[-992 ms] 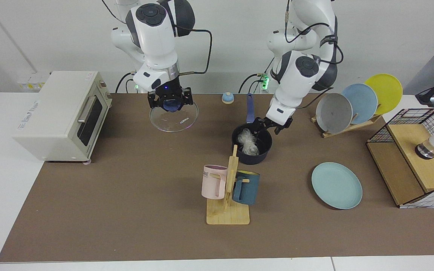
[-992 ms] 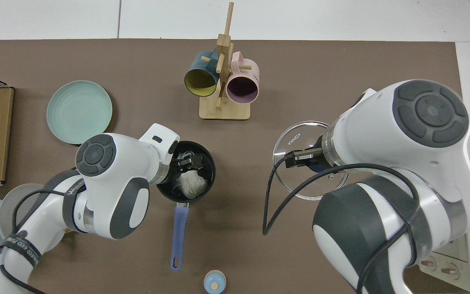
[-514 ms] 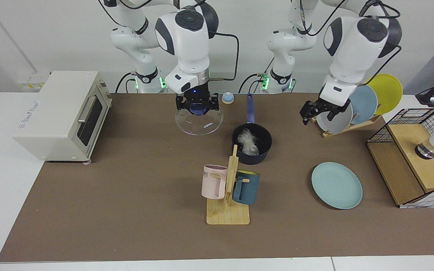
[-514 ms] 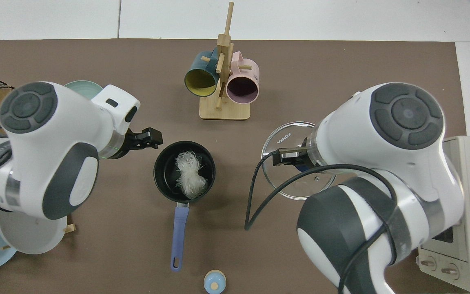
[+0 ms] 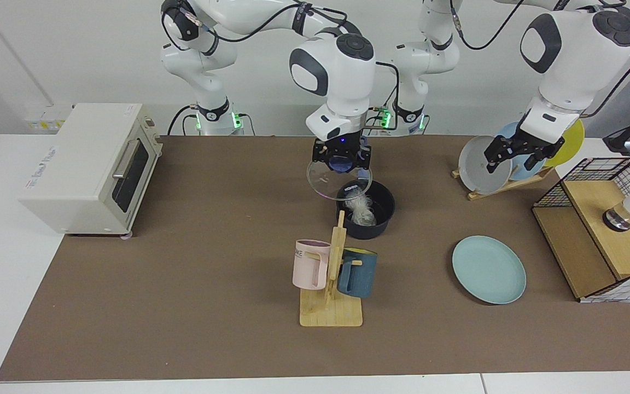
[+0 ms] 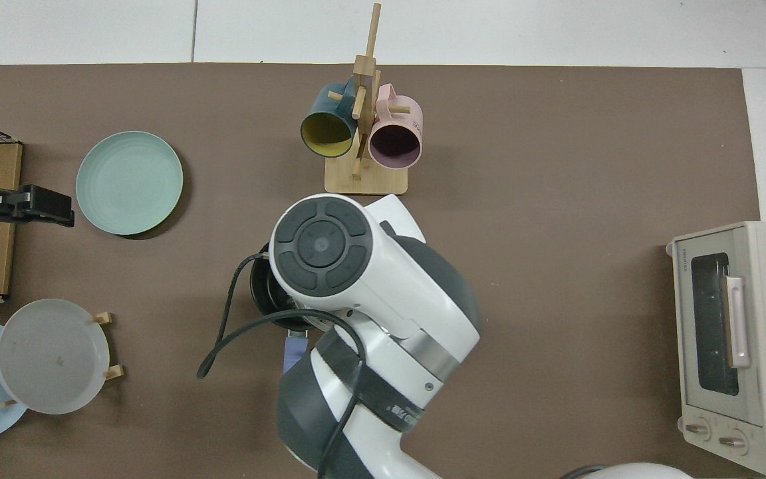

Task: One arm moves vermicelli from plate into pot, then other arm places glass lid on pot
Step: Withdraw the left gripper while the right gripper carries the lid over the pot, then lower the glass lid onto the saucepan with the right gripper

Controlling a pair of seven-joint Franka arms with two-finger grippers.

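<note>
Right gripper point(image 5: 341, 156) clamped on the glass lid point(image 5: 337, 179) by its knob; lid tilted, just above the pot point(image 5: 372, 221), overlapping its far-left rim. Vermicelli point(image 5: 361, 210) in pot. Left gripper point(image 5: 517, 153) fully open, empty, raised by the upright plates. Top view: arm hides lid; pot handle point(image 6: 292, 352) points at the robots. Plate point(image 5: 489, 269) bare.
</note>
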